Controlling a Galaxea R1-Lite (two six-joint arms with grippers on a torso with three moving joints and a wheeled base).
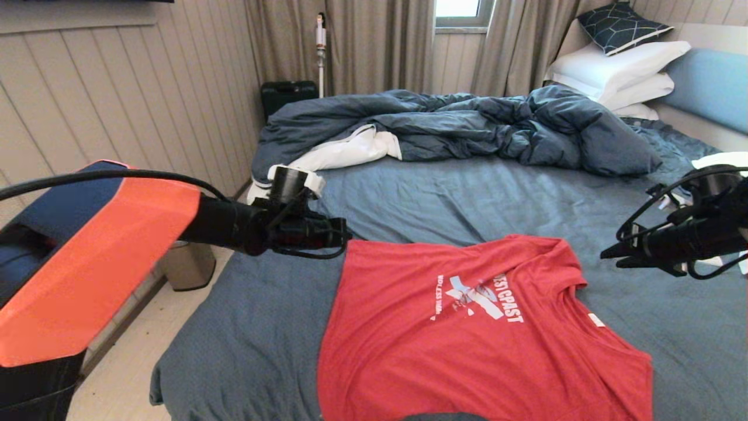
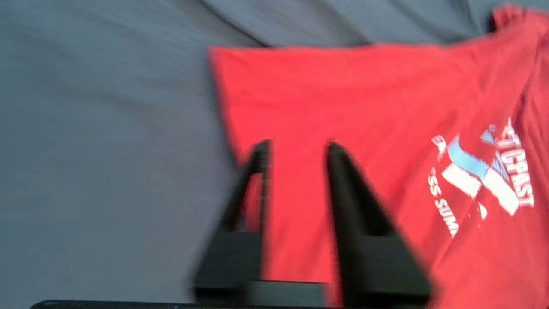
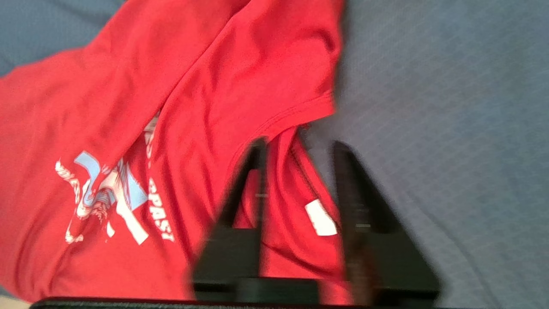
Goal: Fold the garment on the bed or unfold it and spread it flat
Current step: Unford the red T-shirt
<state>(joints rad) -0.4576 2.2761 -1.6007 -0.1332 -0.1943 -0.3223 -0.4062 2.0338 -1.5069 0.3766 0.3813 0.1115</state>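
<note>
Two tools free | large bed with blue-grey sheet carries your red short-sleeved T-shirt near its front edge, long axis left-right, collar right, hem left | left tool, jaws apart, over hem corner | right tool, jaws apart, empty, near collar.

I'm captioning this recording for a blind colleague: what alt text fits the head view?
A red T-shirt lies partly folded on the blue-grey sheet of a bed, print facing up. The left gripper hangs over the shirt's far left corner and the right gripper is near its collar, both open and empty. A rumpled dark duvet and white pillows lie behind.
</note>
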